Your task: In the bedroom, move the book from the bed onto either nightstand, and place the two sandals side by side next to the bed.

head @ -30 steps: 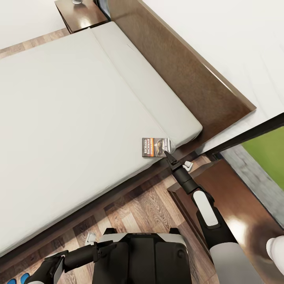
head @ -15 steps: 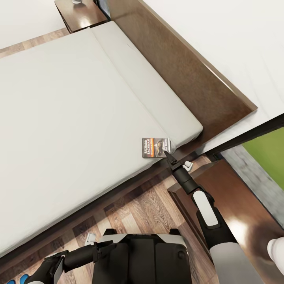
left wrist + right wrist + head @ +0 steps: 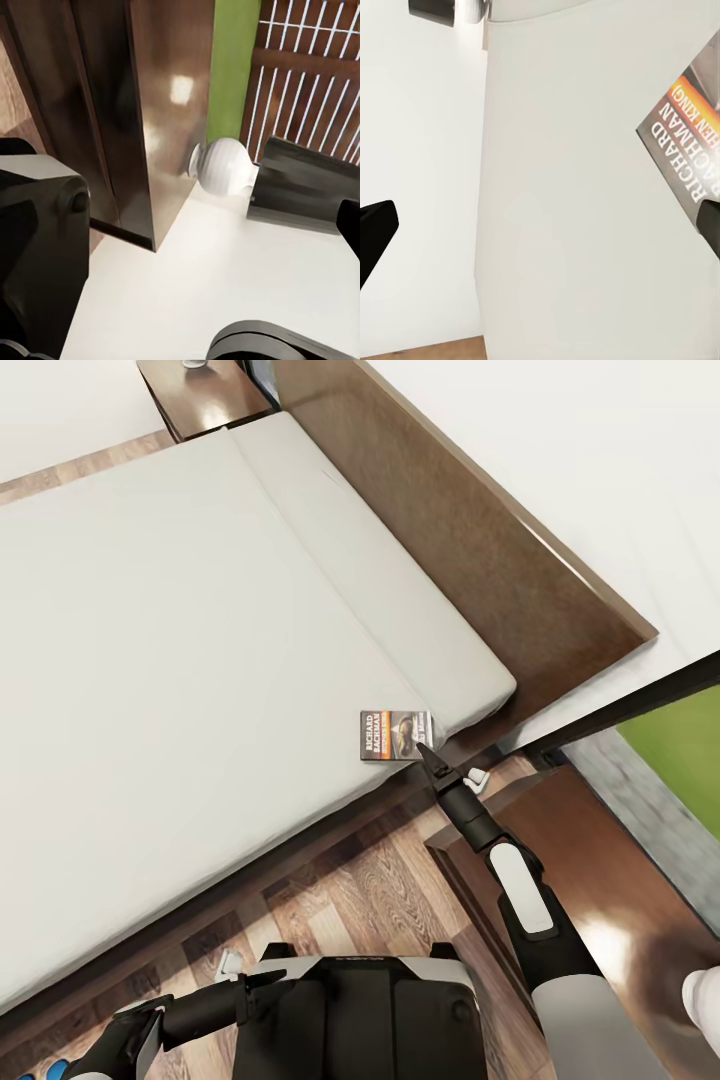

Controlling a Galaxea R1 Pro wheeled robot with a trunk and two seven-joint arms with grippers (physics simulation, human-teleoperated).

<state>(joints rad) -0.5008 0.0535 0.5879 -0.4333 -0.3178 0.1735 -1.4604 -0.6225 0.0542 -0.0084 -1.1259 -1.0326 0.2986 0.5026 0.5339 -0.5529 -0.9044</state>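
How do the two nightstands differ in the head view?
The far nightstand sits past the bed's opposite side, appears small at the frame's top edge and carries a pale object at the frame's edge. The near nightstand lies under the right arm, beside the book, looks much larger and carries a lamp with a round white base. Both are glossy dark reddish-brown wood, flanking the headboard.

A: Large low bed (image 3: 560,575): dark brown wood, faint sheen; pale grey mattress matt, smooth cloth.
B: Near nightstand (image 3: 590,860), reddish-brown wood, glossy. Thin paperback book (image 3: 392,734): printed paper cover. Plank floor (image 3: 360,890): grained wood.
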